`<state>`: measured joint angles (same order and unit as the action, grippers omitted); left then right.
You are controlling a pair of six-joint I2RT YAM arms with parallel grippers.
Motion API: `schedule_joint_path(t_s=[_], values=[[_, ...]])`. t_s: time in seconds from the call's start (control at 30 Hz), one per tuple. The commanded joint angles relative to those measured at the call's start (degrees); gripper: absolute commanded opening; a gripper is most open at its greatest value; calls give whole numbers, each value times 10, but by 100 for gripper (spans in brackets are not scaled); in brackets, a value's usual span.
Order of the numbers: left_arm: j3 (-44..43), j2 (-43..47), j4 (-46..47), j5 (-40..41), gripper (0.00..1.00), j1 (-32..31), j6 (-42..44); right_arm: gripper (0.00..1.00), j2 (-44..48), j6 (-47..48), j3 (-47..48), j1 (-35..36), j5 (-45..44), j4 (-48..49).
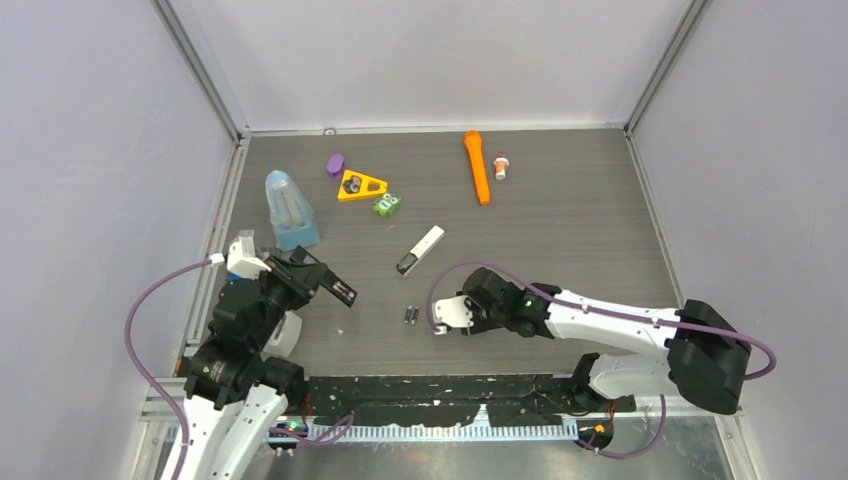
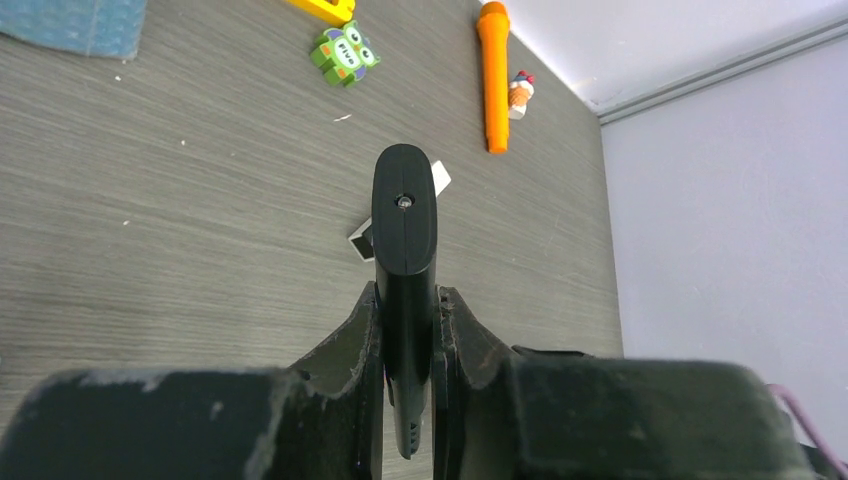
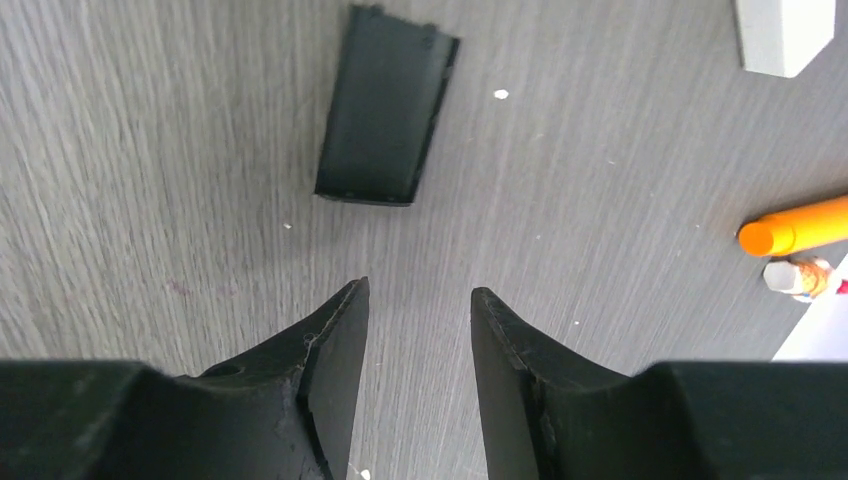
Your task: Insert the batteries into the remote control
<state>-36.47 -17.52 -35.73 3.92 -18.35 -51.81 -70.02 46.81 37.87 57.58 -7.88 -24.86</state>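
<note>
My right pincer (image 3: 420,290): half open, empty, low over the table (image 3: 150,150). A dark flat piece (image 3: 385,105) lies ahead, upper centre-left of the wrist frame. It is paired batteries.

A white object (image 1: 421,249) lies mid-frame in the top view, apart from that piece.

My left pincer (image 2: 408,295): narrow, clamping the remote control (image 2: 405,215).

Plan: I straddle the piece's short width, descend square, then close.

A white object (image 1: 420,250) lies in the middle of the desk (image 1: 560,230). Two batteries lie nearer than it, just ahead of the right fingers (image 3: 335,370). Behind and right of the white object lies a torch (image 1: 477,167), with a figurine (image 1: 501,166) just beside it on the right. Behind and left sit a wedge block (image 1: 361,186) and a container (image 1: 289,212).
</note>
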Motion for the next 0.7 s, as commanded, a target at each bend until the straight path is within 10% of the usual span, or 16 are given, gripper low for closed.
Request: schedule_joint_path(t_s=[0.0,0.67], values=[[10,-2,71,3,0,2,11,48,14,91,-49,9,11,95],[22,-2,79,-8,0,2,21,45,-68,57,-31,12,93,221]])
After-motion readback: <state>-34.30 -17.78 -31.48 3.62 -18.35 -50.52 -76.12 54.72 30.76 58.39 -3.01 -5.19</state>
